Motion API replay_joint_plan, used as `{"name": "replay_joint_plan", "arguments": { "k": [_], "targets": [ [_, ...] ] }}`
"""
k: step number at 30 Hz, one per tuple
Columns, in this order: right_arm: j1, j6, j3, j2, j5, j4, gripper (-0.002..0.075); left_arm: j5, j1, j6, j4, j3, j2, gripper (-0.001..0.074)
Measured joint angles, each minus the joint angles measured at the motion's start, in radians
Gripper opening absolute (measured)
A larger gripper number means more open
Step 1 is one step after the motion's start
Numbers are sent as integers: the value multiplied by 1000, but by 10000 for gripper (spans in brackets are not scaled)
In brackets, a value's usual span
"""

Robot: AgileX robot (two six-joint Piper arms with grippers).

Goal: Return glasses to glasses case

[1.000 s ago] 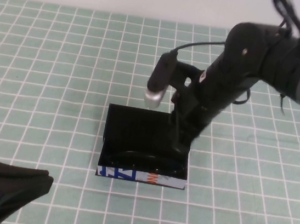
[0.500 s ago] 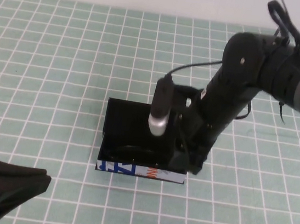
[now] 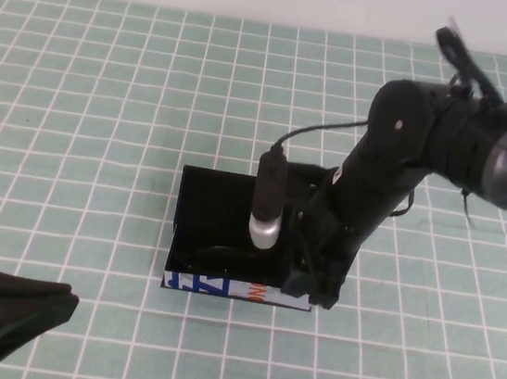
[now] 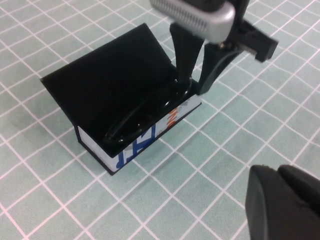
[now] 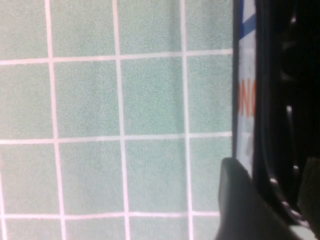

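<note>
The glasses case point(image 3: 214, 203) lies open mid-table, its white printed front point(image 3: 222, 288) toward me. The black glasses point(image 3: 226, 253) lie along the inside of that front wall. They show clearly in the left wrist view point(image 4: 135, 120). My right gripper point(image 3: 302, 285) reaches down at the case's right end, its fingers close around the right end of the glasses point(image 5: 282, 165). It also shows in the left wrist view point(image 4: 192, 90) and the right wrist view point(image 5: 292, 215). My left gripper point(image 3: 66, 300) is shut and empty at the near left, away from the case.
The table is a green mat with a white grid point(image 3: 102, 132). The right arm's silver-tipped wrist camera point(image 3: 264, 228) hangs over the open case. A cable point(image 3: 459, 48) loops off the right arm at the back right.
My right gripper has come down and toward the front, from above the case's right side into its right end. The case and the left gripper have stayed put.
</note>
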Motion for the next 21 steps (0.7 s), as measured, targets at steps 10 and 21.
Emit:
{"name": "replay_joint_plan", "arguments": {
  "k": [10,21],
  "targets": [
    [0,0,0,64,-34,14,183,0,0,-4,2,0,0,-2],
    [0,-1,0,78,-64,15,168,0,0,-4,2,0,0,-2]
  ]
}}
